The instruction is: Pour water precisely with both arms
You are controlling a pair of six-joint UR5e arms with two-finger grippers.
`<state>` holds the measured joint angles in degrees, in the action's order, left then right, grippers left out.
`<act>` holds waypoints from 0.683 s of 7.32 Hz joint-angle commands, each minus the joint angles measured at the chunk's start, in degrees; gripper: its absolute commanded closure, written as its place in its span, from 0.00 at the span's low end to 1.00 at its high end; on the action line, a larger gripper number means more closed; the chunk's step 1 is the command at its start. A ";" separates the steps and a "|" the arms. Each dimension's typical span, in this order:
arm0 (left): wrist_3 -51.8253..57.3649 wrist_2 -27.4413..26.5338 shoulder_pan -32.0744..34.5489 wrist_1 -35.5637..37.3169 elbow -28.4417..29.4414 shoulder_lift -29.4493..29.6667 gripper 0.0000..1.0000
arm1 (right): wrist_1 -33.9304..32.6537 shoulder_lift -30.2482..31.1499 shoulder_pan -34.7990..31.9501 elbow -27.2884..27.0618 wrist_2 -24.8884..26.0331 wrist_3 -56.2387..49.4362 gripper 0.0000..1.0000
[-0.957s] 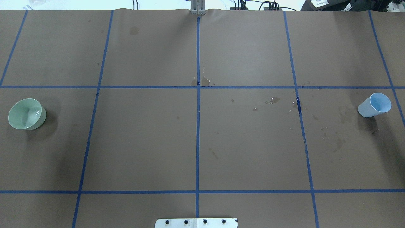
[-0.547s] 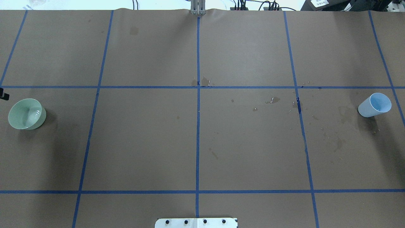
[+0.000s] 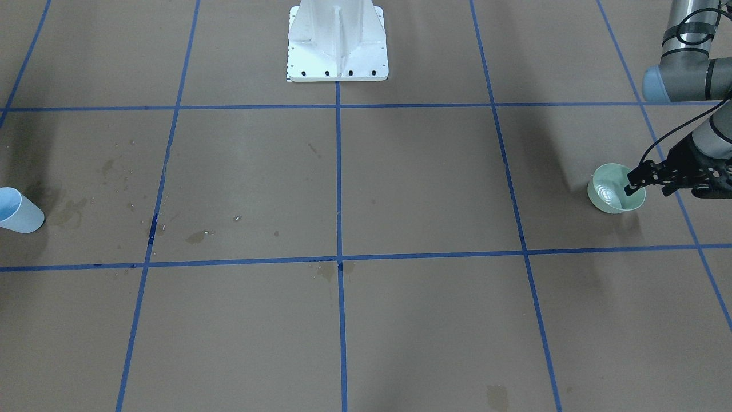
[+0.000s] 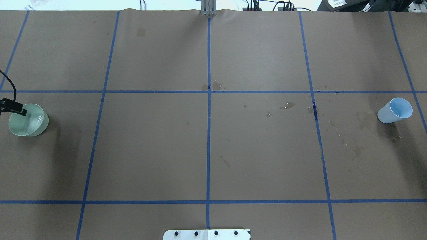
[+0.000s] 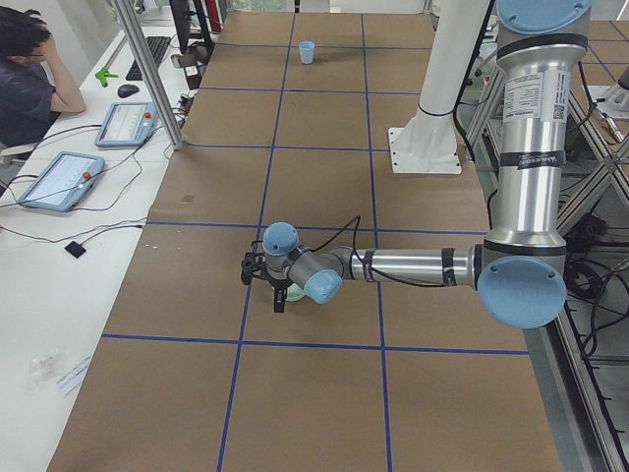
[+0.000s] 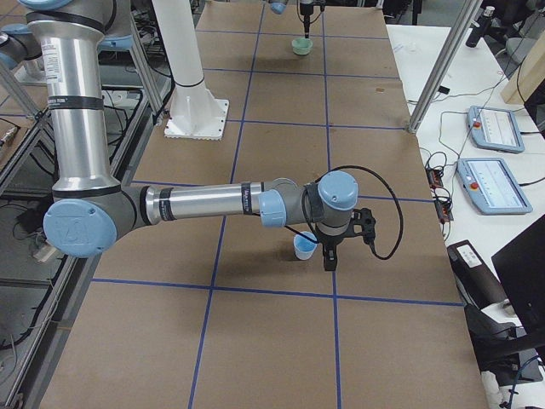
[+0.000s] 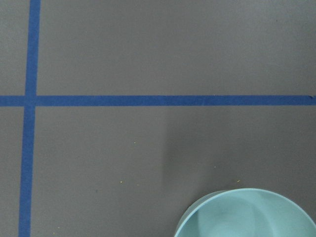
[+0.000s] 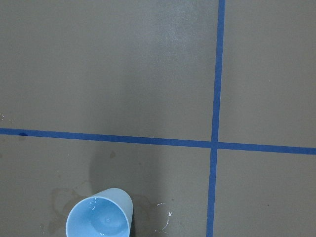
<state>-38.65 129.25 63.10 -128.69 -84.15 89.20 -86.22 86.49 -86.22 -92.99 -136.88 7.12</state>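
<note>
No pouring yet. The green bowl [image 4: 28,126] at 9 o'clock and the blue cup [image 4: 387,116] at 3 o'clock stand on the table [image 4: 213,150]. A little water [image 8: 105,225] seems to shine in the cup. The left gripper [image 3: 633,184] is at the bowl's rim and the right gripper [image 6: 329,258] is by the cup — both are open. The table's edges are far off, with lots of room between.

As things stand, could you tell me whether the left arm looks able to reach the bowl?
Probably yes: the left arm has its fingers right at the rim of the bowl, with nothing showing between them.
</note>
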 commanded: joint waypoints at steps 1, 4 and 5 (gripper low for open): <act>-0.19 0.04 -1.40 0.02 0.39 0.18 0.39 | 0.00 0.00 0.00 0.00 0.13 0.00 0.00; -0.28 0.47 -1.31 1.24 0.65 0.09 1.00 | 0.00 0.00 0.00 -0.09 0.13 0.00 0.00; -0.28 4.04 -1.14 1.16 0.30 -0.69 1.00 | 0.00 -0.09 0.00 -0.26 0.04 0.00 0.00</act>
<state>-38.92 130.48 61.83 -127.81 -83.59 89.08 -86.22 86.43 -86.22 -93.10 -136.73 7.12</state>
